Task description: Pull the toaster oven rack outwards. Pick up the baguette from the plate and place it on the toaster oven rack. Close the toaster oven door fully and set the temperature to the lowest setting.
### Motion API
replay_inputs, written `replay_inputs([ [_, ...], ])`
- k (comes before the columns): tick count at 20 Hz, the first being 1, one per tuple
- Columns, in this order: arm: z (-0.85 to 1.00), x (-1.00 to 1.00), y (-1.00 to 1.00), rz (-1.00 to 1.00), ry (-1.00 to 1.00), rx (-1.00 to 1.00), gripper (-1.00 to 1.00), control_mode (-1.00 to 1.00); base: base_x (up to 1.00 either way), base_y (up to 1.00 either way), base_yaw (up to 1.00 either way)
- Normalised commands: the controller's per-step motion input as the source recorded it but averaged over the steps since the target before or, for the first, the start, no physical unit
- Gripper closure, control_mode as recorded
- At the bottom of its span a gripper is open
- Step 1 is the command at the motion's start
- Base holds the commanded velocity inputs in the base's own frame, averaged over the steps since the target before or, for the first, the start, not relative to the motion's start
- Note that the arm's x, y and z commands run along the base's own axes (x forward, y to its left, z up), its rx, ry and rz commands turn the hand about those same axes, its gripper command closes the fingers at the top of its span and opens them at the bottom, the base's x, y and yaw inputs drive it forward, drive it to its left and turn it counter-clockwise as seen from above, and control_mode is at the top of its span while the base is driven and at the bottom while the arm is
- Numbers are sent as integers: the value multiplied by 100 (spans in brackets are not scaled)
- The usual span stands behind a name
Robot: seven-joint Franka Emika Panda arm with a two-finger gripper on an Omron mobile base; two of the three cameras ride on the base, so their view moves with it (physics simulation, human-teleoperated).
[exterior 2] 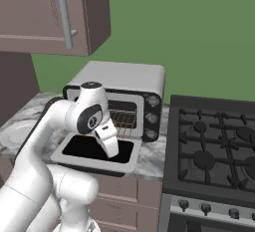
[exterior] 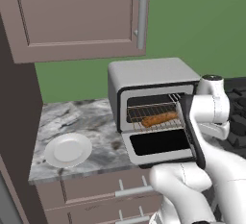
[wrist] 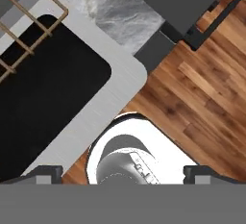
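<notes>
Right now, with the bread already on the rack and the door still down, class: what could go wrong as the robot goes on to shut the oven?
1. The toaster oven rack is pulled out with the baguette on it; the rising toaster oven door may hit it.
2. The open gripper sits beyond the door's edge and may slip off.

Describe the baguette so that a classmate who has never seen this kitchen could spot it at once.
Find the silver toaster oven on the marble counter, its door folded down. Inside, on the pulled-out wire rack, lies the baguette: short, brown-orange, the only food there.
</notes>
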Motion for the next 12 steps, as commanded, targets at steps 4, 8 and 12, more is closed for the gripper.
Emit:
replay_inputs([
  [4,-40,0,9,11,-13,-4,-100,-100,0,0,0],
  [8,-44,13,1,8,-9,0,-100,-100,0,0,0],
  [12,-42,25,0,7,-7,0,-100,-100,0,0,0],
])
